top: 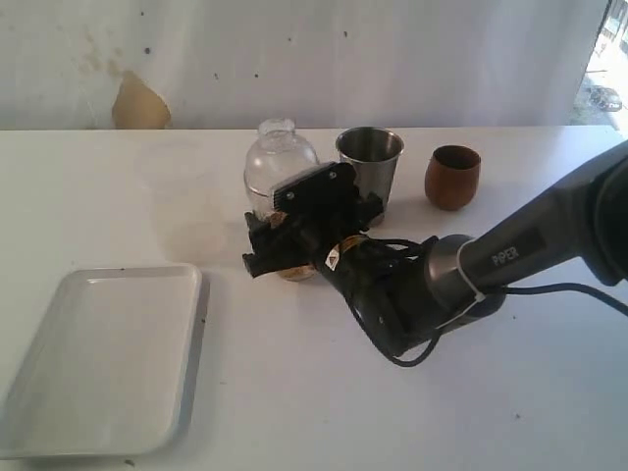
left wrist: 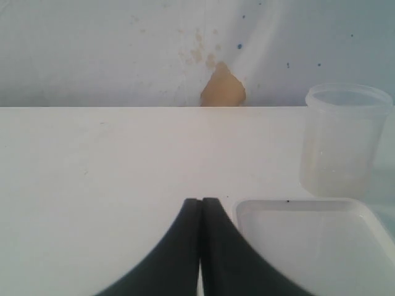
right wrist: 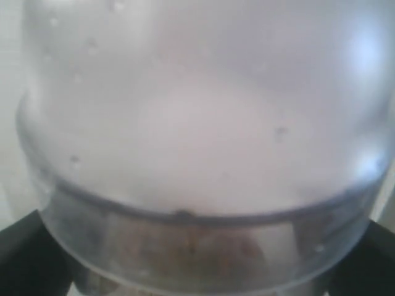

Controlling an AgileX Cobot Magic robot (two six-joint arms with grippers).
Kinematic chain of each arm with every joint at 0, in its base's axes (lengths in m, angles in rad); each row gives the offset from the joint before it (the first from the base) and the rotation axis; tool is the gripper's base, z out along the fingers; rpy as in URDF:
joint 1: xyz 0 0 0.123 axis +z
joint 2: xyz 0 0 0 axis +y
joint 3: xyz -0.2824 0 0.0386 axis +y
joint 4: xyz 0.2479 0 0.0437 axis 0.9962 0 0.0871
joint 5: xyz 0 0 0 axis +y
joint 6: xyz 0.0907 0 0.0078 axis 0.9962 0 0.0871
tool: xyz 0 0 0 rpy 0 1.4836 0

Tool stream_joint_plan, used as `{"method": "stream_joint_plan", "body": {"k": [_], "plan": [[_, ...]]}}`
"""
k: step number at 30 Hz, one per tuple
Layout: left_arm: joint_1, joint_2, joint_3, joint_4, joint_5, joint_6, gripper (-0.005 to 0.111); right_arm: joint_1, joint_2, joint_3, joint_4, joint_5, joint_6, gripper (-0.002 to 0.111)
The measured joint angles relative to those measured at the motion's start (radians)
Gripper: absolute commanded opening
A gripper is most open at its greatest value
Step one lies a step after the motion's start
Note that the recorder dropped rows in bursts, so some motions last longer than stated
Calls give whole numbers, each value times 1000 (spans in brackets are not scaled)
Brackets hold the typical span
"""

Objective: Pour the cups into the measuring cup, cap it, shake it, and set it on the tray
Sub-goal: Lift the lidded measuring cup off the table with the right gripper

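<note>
The right pincer (top: 275,245) stands with its fingers apart on either side of the clear dome lid (top: 282,157), at upper centre of the exterior view, and squeezes it. The left pincer (left wrist: 200,246) is pressed together, beside the tray (left wrist: 308,253). The measuring cup (left wrist: 345,142) stands on the worktop (top: 324,392) just beyond the tray's far rim, well apart from the lid. The lid's wall is rounded and slick, so an off-centre grip could, I judge, squirt it sideways or tip it. The steel tumbler (top: 370,162) stands just behind the right wrist, where a careless lift could knock it.
</note>
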Motion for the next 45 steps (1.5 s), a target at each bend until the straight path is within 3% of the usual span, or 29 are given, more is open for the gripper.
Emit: {"method": "stream_joint_plan", "body": {"k": [6,24,31,35,37,39,42,45], "plan": [[0,0,0,0,0,0,0,1,-24,0,132,43,0,0],[0,0,0,0,0,0,0,-2,-55,0,73,42,141,0],[0,0,0,0,0,0,0,22,-173,0,-288,172,18,0],[0,0,0,0,0,0,0,35,-242,0,-148,176,-9,0],[0,0,0,0,0,0,0,-7,-252,0,-84,147,92,0],[0,0,0,0,0,0,0,-50,-258,0,-217,154,239,0],[0,0,0,0,0,0,0,-27,-280,0,-453,231,275,0],[0,0,0,0,0,0,0,13,-285,8,-309,222,240,0]]}}
